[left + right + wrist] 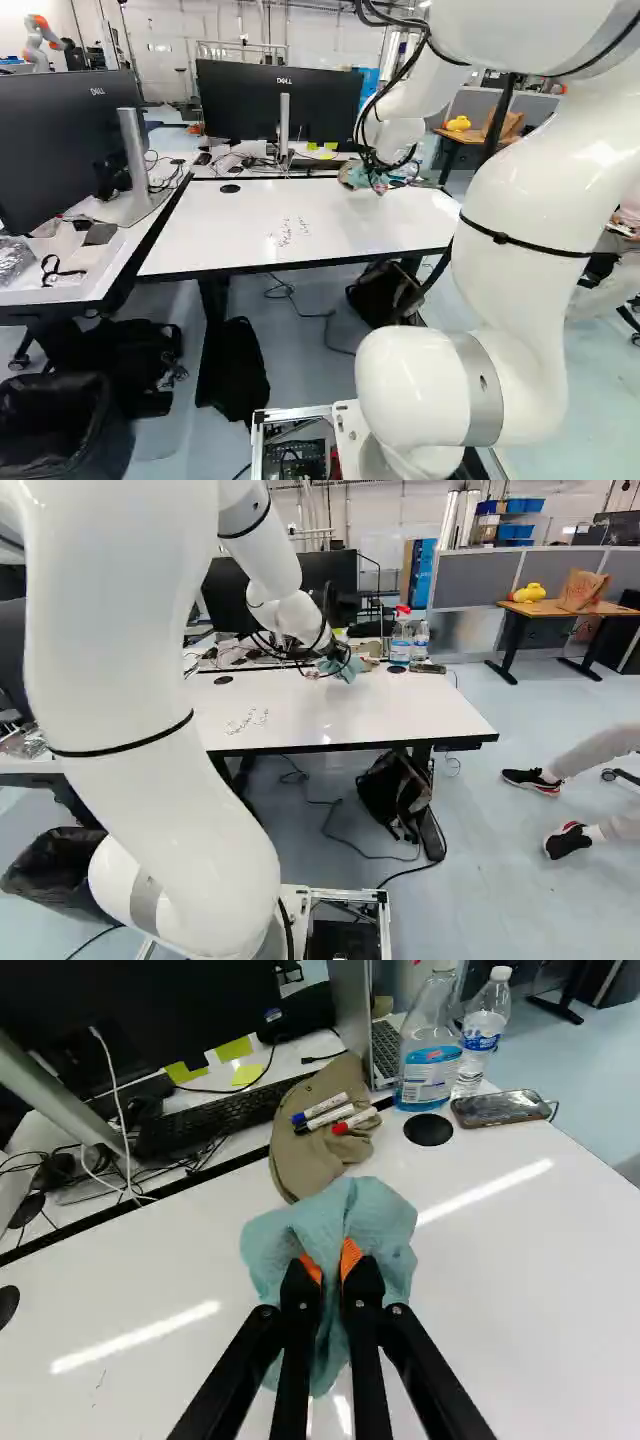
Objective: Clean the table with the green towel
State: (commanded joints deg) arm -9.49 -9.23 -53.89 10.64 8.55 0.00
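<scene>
- Wrist view has the end effector (pixel 331 1263) clamped on the green towel (pixel 375 1215) from both sides, the cloth bunched over the far right part of the counter (pixel 520 1260); whether it presses on the top, I can't tell
- My first worry is the tan cap (pixel 310 1155) just beyond the towel: a push farther out could shove it and set the marker pens (pixel 325 1115) on it rolling
- A swing too far right along the far edge might tip the spray bottle (pixel 428 1065) or the water bottle (pixel 484 1035), or nudge the phone (pixel 500 1108) off
- Bunched like that, the cloth may wipe only a narrow strip, and hard dragging could tug it loose
- Scribbled marks (pixel 247 720) remain left and nearer, so a stroke that way looks useful, and safer for the clutter
- Beyond the far edge, the keyboard (pixel 215 1115) and the monitor (pixel 245 100) leave little room for overshooting
</scene>
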